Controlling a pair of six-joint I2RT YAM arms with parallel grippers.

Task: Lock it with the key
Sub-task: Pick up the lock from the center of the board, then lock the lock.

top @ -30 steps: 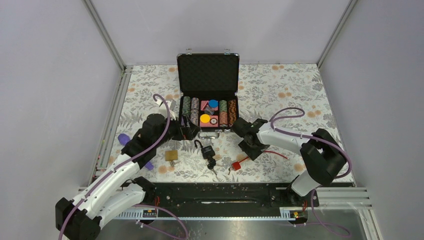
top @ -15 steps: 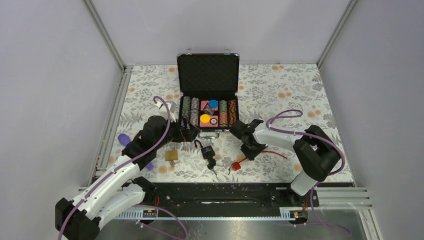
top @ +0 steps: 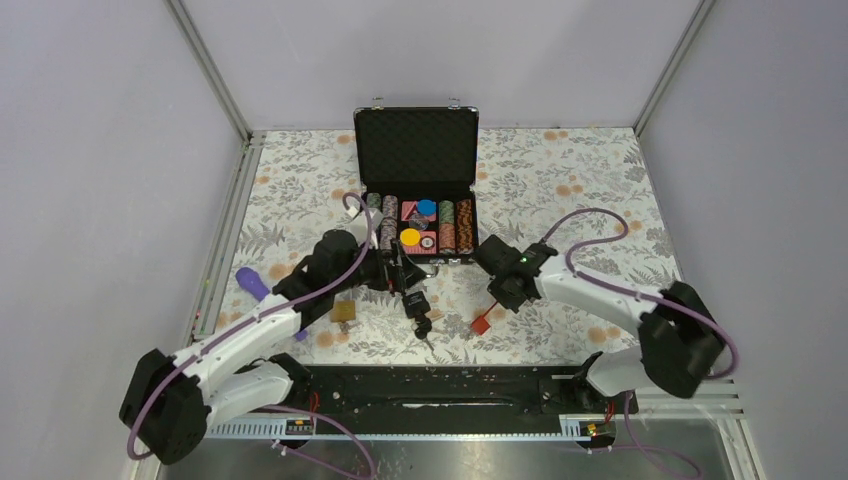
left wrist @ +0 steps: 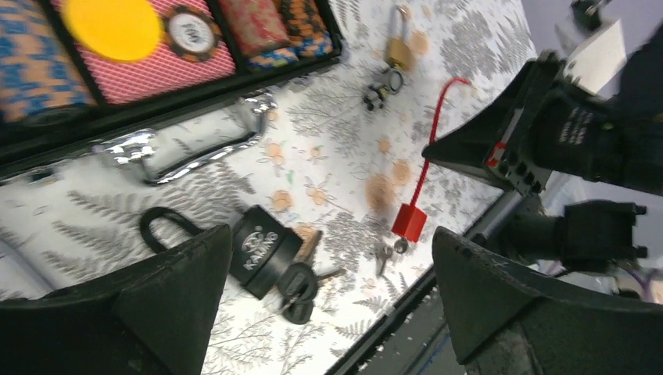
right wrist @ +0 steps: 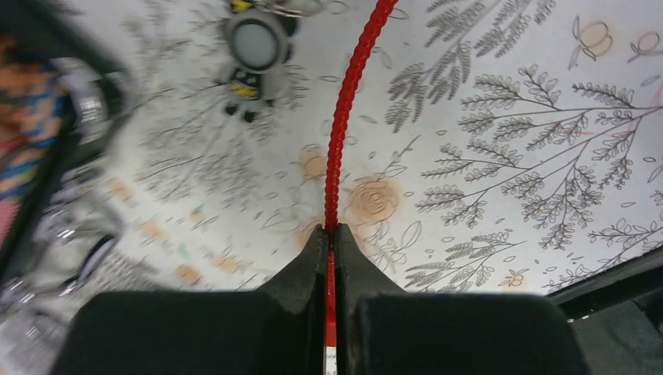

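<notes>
A black padlock point(top: 414, 300) lies on the flowered table in front of the case, with black-headed keys point(top: 423, 326) at its base. In the left wrist view the padlock point(left wrist: 262, 250) and the keys point(left wrist: 298, 290) lie between my wide-spread fingers. My left gripper point(top: 400, 273) hovers open well above the padlock and holds nothing. My right gripper point(right wrist: 328, 231) is shut on the thin red cable point(right wrist: 349, 101) of a red cable lock point(top: 480, 324). Its red body point(left wrist: 409, 223) rests on the table with small keys point(left wrist: 383, 255) beside it.
An open black case point(top: 416, 150) of poker chips stands behind the padlock, its chrome handle point(left wrist: 195, 148) towards me. A brass padlock point(top: 343, 311) lies to the left, a purple object point(top: 250, 281) further left. Another small brass padlock point(left wrist: 399, 51) lies past the red cable.
My right gripper has closed on the red cable and drawn the red lock slightly to the right. My left gripper has moved right, over the black padlock, still open.
</notes>
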